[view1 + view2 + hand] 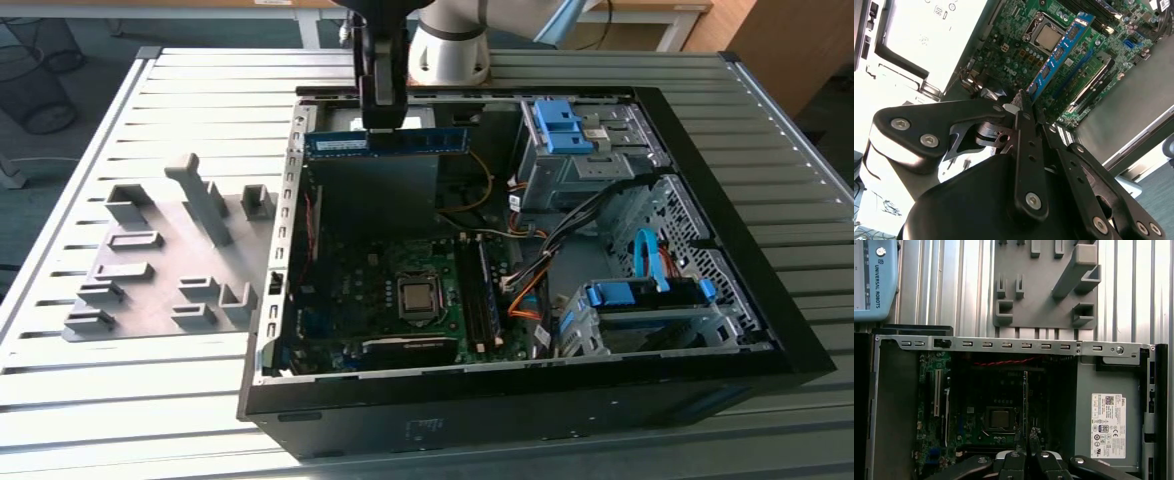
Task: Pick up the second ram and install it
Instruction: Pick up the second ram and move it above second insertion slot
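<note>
Your tool point(1021, 102) is clamping shut on the second ram point(1059, 52), holding it above the motherboard point(354, 285) inside the open computer case point(534, 410).

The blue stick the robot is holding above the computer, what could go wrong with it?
The gripper pinches the RAM stick by its thin edge, so it might tilt or slip and drop onto the motherboard. The memory slots are narrow and sit beside loose cables; coming down crooked, it could snag or jam.
</note>
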You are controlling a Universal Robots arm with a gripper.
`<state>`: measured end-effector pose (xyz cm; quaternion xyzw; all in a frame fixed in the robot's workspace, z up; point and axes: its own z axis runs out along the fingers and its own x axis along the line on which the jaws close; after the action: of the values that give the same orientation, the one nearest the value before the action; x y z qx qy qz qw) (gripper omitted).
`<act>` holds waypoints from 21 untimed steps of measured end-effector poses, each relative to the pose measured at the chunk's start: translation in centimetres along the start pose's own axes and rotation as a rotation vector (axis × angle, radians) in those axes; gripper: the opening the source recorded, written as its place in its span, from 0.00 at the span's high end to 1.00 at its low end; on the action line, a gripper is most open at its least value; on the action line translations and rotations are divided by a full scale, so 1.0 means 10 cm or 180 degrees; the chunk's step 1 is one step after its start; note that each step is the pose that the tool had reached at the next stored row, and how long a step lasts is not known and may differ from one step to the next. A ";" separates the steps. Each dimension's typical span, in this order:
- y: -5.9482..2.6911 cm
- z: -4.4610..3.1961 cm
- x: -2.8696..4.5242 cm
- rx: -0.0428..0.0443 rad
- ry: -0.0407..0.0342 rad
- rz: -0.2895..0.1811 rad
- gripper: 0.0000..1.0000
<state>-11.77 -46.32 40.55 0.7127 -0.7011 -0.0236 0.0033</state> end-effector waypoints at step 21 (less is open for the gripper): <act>-0.052 -0.002 0.001 0.0001 -0.0001 0.0017 0.86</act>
<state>-11.25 -46.32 40.55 0.7108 -0.7030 -0.0236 0.0033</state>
